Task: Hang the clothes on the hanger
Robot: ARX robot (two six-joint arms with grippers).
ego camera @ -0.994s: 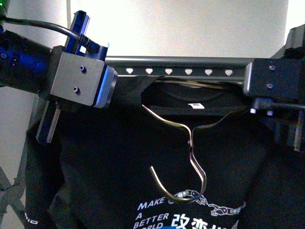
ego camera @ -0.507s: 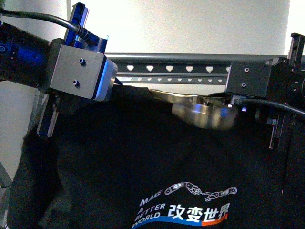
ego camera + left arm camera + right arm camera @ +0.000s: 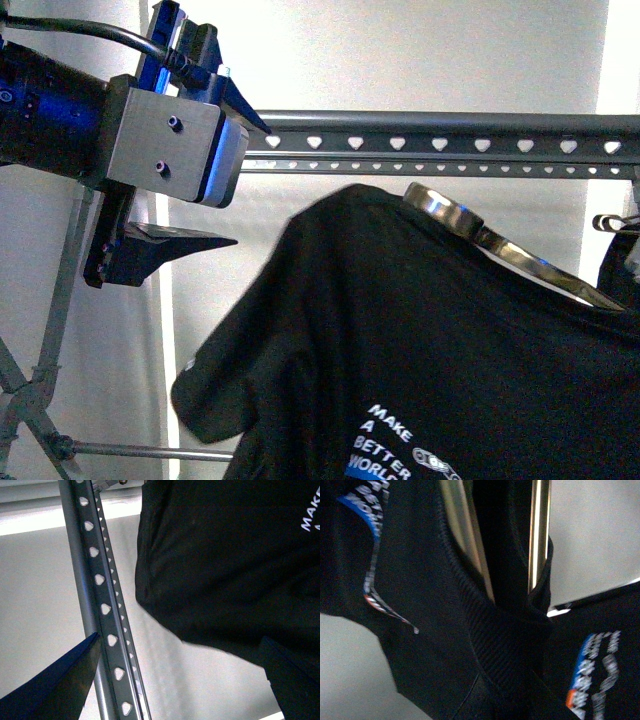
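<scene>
Away from the hanger (image 3: 440,145), near the clothes (image 3: 400,330), the left gripper (image 3: 250,185) is held wide open, empty; the right gripper cannot be seen.

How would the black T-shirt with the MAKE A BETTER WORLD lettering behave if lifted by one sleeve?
Probably floppy: the T-shirt drapes in soft folds, one side hanging limp. Likely light for its size, since the thin shiny hanger through its neck seems to carry it. It might slide along that smooth metal if tugged sideways.
</scene>
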